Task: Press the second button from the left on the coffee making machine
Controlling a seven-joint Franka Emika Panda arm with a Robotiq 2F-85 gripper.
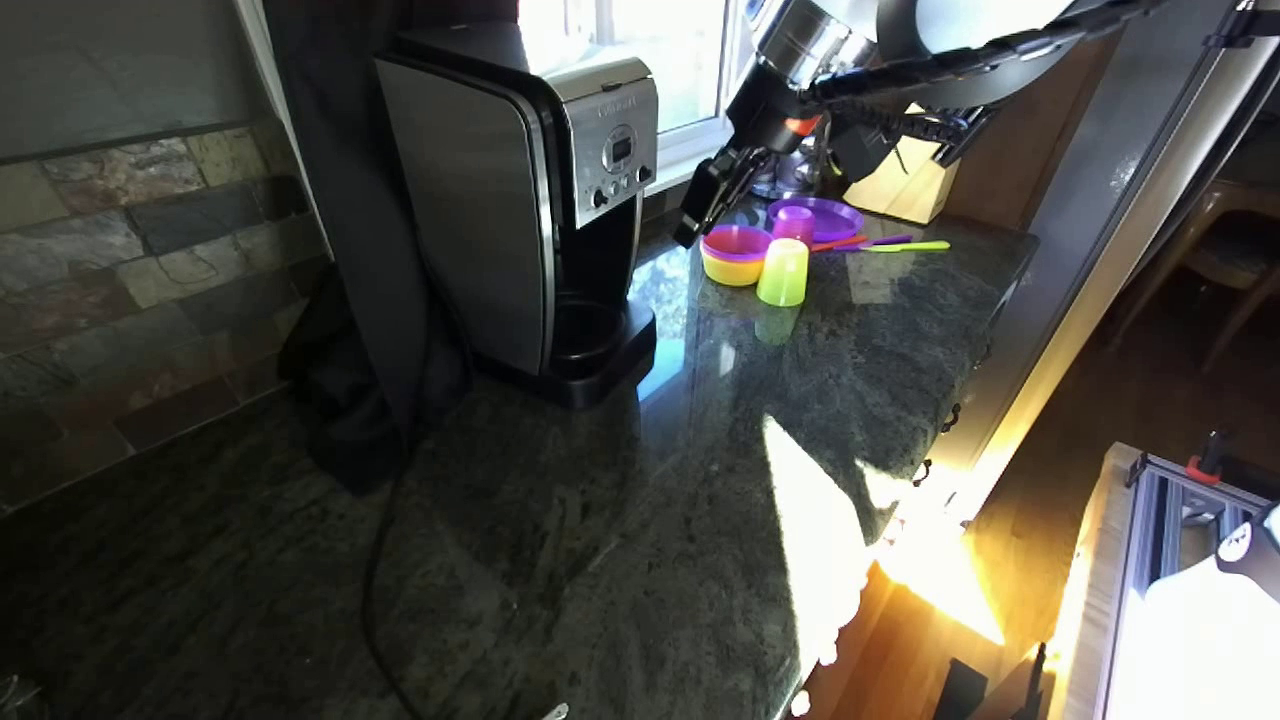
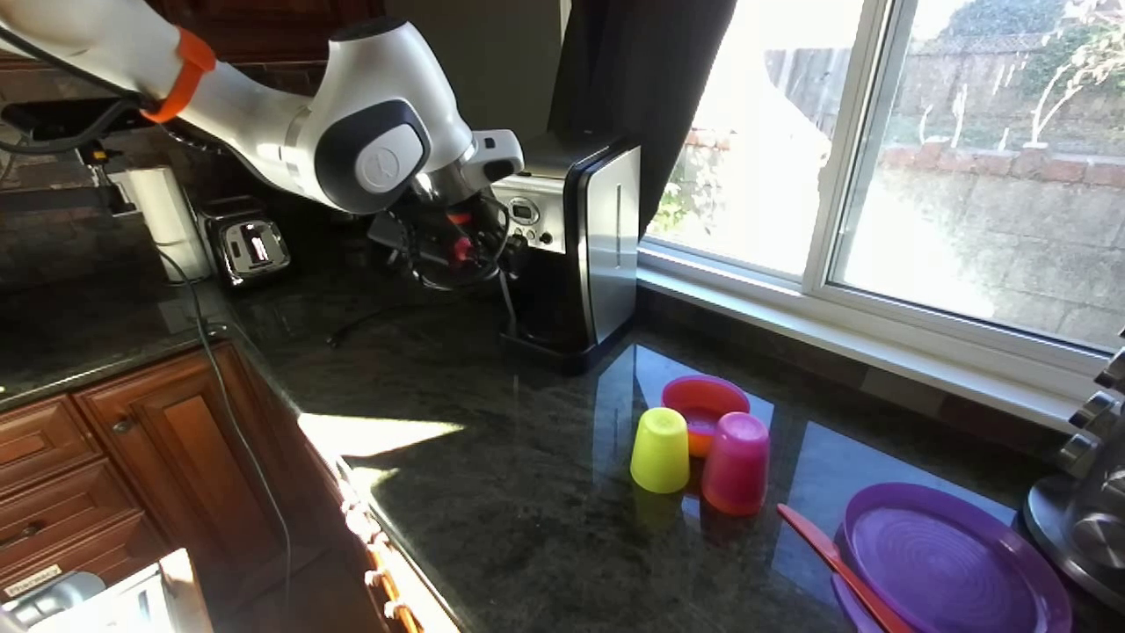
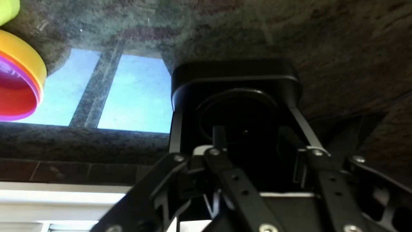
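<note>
The coffee making machine stands on the dark counter by the window, with its silver side [image 1: 465,210] and black base in an exterior view. It also shows in an exterior view [image 2: 608,246], partly behind the arm. Its silver control panel [image 1: 612,150] has a round display with small buttons and dark knobs below it. My gripper [image 1: 688,232] hangs in front of the panel, apart from it in that view. In the wrist view the gripper [image 3: 252,133] is open and empty, its fingers over the machine's black base [image 3: 236,69]. The buttons are hidden there behind the gripper.
Stacked bowls [image 1: 735,255], a yellow-green cup [image 1: 783,272] and a pink cup [image 2: 736,462] stand beside the machine. A purple plate [image 2: 949,554] and plastic knives lie farther along. A dark curtain [image 1: 340,180] hangs behind the machine. A cable [image 1: 370,600] crosses the counter.
</note>
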